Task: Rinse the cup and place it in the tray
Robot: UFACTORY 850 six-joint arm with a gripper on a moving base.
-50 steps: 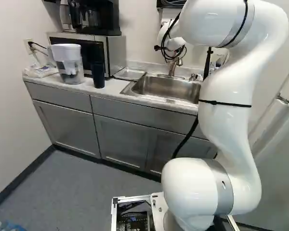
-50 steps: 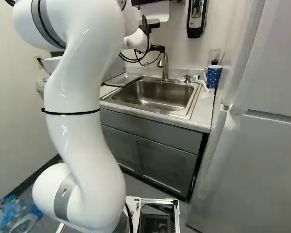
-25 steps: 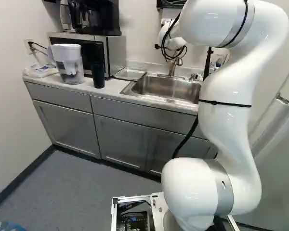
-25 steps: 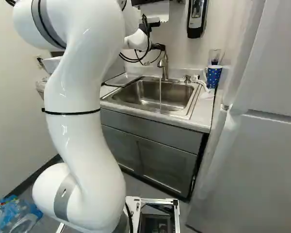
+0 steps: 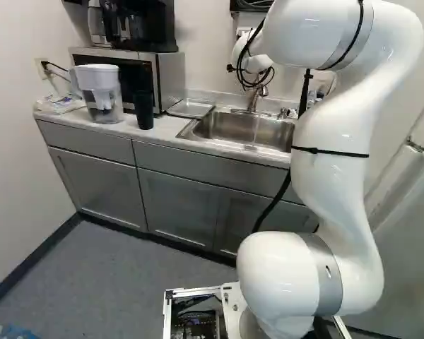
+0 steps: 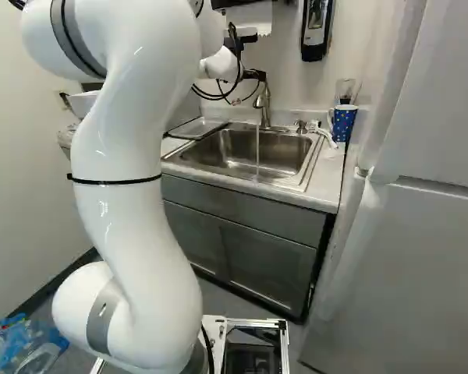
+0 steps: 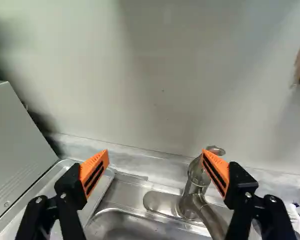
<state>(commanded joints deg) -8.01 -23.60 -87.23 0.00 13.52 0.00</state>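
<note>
Reaching out over the bench, the white arm looks posed to work the water. The fridge walls off one end of the bench, leaving little sideways room there; its front edge offers a clearer approach. The microwave bounds the other side. Between it and the sink lies the flat metal tray, handy for a dripping cup. The tool stands wide and empty, one finger close by the faucet; I cannot tell whether they touch. Upright near the fridge, the spotted cup has its handle toward the sink, which may help a grasp. A dark tumbler waits near the microwave; I cannot tell which one is meant. Into the basin falls a thin water stream, presumably for rinsing.
</note>
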